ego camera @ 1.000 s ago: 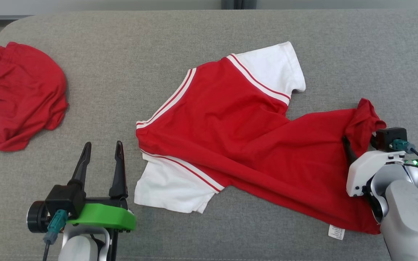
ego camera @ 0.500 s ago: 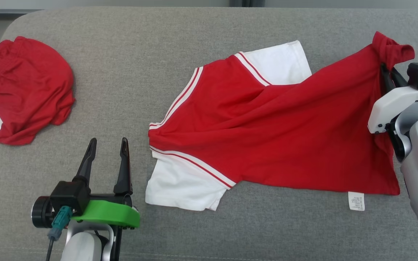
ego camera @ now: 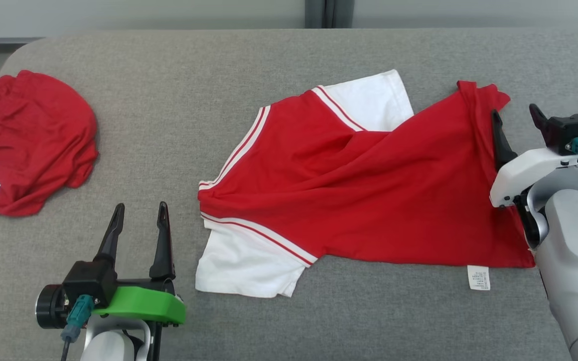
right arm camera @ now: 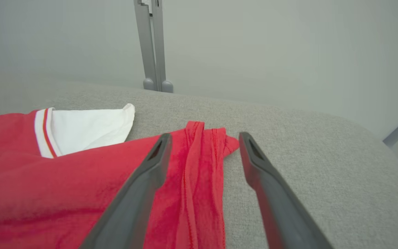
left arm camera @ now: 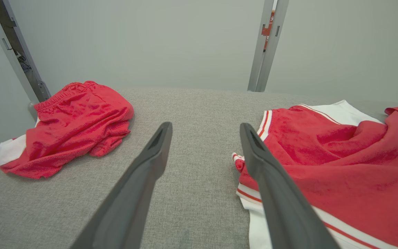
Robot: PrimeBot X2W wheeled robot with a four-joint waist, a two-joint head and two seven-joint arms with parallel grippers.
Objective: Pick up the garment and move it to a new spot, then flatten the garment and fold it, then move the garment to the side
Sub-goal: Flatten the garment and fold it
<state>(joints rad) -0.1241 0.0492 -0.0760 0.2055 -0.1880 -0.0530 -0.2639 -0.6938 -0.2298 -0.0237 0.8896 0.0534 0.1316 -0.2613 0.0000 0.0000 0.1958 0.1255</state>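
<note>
The garment (ego camera: 369, 200), a red T-shirt with white sleeves and red-and-white striped trim, lies spread on the grey fabric-covered tabletop (ego camera: 178, 100), from the middle out toward the right. It is not flat: diagonal folds run across the red body, and part of the body lies over the base of the far sleeve (ego camera: 369, 98). The near sleeve (ego camera: 244, 265) sticks out toward the near left, its edge partly doubled. Along the near hem a small white care label (ego camera: 478, 277) rests on the grey surface. At the far right the hem corner (ego camera: 479, 98) is gathered into a few narrow pleats and lies down on the tabletop.

The right claw (ego camera: 513, 111) sits at that corner with its fingers spread wide and nothing pinched between them. In the right wrist view its left finger is over the red cloth and its right finger over bare grey, with the pleated edge running between them. Whether the fingertips touch the cloth I cannot tell.

The left claw (ego camera: 141, 205) is at the near left, also spread wide and empty, over bare grey just to the left of the near sleeve and apart from it.

Well apart, at the far left edge of the tabletop, a second red garment (ego camera: 33, 140) with a white patch lies crumpled in a heap. Beyond the tabletop stands a pale wall with a grey metal post (ego camera: 329, 12).
</note>
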